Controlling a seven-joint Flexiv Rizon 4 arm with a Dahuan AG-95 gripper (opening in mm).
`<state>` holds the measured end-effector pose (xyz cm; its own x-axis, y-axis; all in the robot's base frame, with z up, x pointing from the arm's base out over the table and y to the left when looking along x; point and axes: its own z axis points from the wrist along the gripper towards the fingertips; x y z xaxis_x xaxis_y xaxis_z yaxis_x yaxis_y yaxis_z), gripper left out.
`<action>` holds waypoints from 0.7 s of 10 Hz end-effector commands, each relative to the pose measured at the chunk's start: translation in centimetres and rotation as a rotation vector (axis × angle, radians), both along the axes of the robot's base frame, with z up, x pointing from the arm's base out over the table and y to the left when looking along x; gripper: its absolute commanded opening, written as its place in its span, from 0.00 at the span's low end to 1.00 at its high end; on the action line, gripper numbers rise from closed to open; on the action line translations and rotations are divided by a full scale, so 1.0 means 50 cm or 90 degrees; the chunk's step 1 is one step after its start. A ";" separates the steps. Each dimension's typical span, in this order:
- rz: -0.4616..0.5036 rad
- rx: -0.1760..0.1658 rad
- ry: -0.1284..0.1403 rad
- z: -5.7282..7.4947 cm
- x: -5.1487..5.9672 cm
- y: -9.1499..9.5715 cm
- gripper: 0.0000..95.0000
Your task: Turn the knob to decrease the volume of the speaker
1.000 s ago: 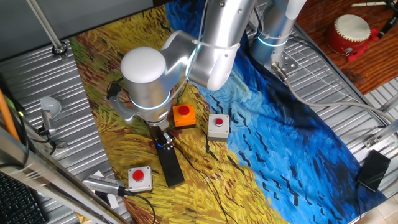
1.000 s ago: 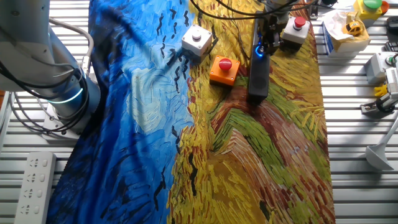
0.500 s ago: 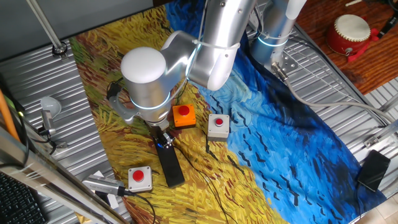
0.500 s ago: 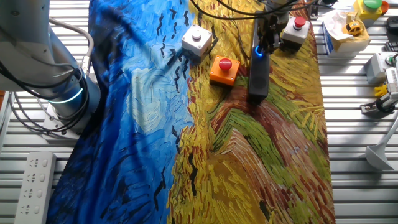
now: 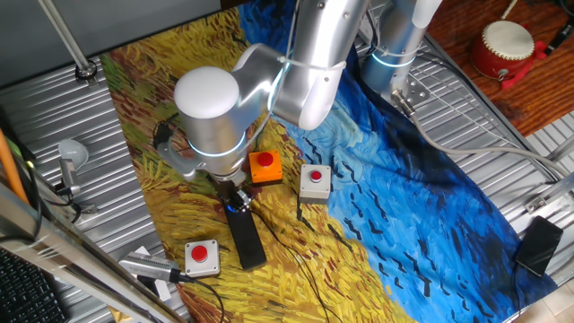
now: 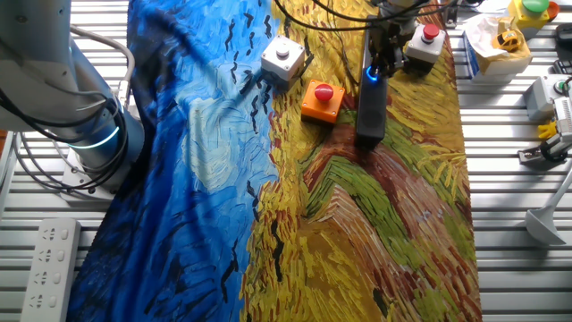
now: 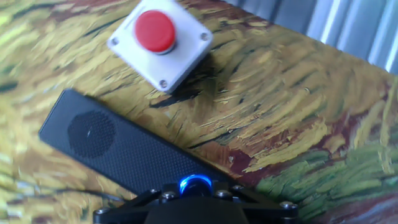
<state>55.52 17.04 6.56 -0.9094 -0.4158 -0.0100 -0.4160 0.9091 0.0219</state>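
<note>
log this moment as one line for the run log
phase: at dial | fingers: on the knob, closure hidden | speaker: flat on cloth, knob ring lit blue | orange button box: beside the speaker, untouched

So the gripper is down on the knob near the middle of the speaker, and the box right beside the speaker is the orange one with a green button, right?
Not quite: the button on the orange box is red, not green, as the other fixed view shows. The rest holds: the gripper sits on the blue-lit knob near the middle of the speaker.
</note>
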 end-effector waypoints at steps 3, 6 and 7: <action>0.242 -0.015 0.000 -0.005 -0.004 0.000 0.00; 0.345 -0.015 -0.002 -0.005 -0.011 -0.001 0.00; 0.401 -0.014 -0.003 0.000 -0.011 -0.002 0.00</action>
<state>55.16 17.01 6.56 -0.6176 -0.7865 -0.0008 -0.7865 0.6176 0.0041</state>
